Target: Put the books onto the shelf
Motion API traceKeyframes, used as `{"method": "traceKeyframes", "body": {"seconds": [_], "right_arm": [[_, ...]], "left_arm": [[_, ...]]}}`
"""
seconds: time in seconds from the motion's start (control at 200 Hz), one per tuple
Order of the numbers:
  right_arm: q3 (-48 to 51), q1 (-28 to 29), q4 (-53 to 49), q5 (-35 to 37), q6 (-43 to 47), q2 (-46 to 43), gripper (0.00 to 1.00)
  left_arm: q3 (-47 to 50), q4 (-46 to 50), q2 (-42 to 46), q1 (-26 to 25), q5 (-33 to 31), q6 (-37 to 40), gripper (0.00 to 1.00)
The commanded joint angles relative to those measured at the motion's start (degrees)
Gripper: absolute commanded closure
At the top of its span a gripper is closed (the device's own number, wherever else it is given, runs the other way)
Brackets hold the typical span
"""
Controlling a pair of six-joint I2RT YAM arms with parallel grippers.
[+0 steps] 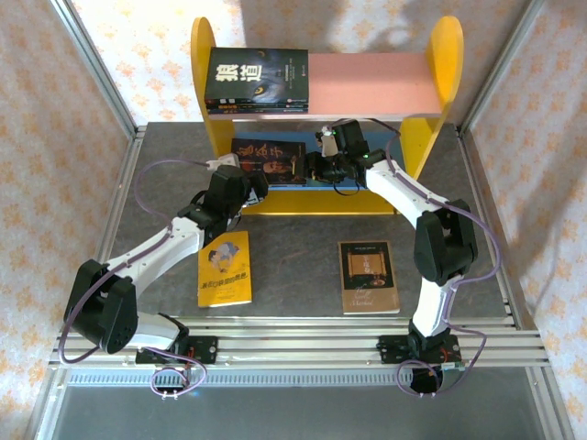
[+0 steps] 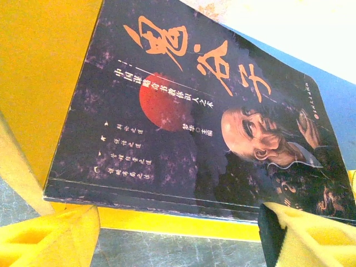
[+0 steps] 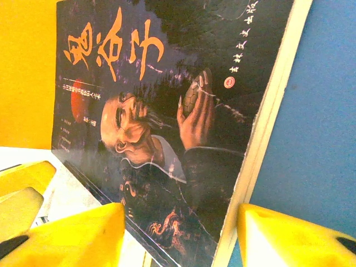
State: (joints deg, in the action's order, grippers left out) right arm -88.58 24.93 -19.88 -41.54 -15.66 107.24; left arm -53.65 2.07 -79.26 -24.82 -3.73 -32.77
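The shelf [image 1: 447, 57] stands at the back, with a stack of dark books [image 1: 257, 81] on its pink upper board. A dark book with an orange title [image 1: 269, 158] [image 2: 183, 122] [image 3: 167, 94] lies flat on the blue lower board [image 3: 317, 139]. My left gripper [image 1: 260, 181] [image 2: 178, 216] is open at that book's front edge, its yellow fingers [image 2: 50, 239] wide apart. My right gripper [image 1: 314, 168] [image 3: 179, 214] is open too, with the book's near right corner between its fingers [image 3: 72, 233]. A yellow book [image 1: 225, 269] and a brown book [image 1: 369, 275] lie flat on the table.
The shelf's yellow front rail [image 2: 167, 223] runs just below the dark book's edge. Both arms reach across the grey table [image 1: 293, 234] toward the lower tier. Frame posts and patterned walls close in both sides. The pink board's right half [image 1: 376, 82] is bare.
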Motion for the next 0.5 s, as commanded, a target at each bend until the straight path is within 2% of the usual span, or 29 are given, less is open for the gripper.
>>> {"method": "traceKeyframes", "body": {"seconds": [0.0, 0.496], "right_arm": [[0.20, 0.99, 2.50, -3.33, -0.25, -0.85, 0.46], [0.57, 0.96, 3.14, -4.12, -0.77, -1.22, 0.46]], "left_arm": [[-2.00, 1.70, -1.19, -0.23, -2.22, 2.62, 0.24], [-3.04, -0.29, -3.53, -0.22, -2.58, 4.03, 0.23]]}}
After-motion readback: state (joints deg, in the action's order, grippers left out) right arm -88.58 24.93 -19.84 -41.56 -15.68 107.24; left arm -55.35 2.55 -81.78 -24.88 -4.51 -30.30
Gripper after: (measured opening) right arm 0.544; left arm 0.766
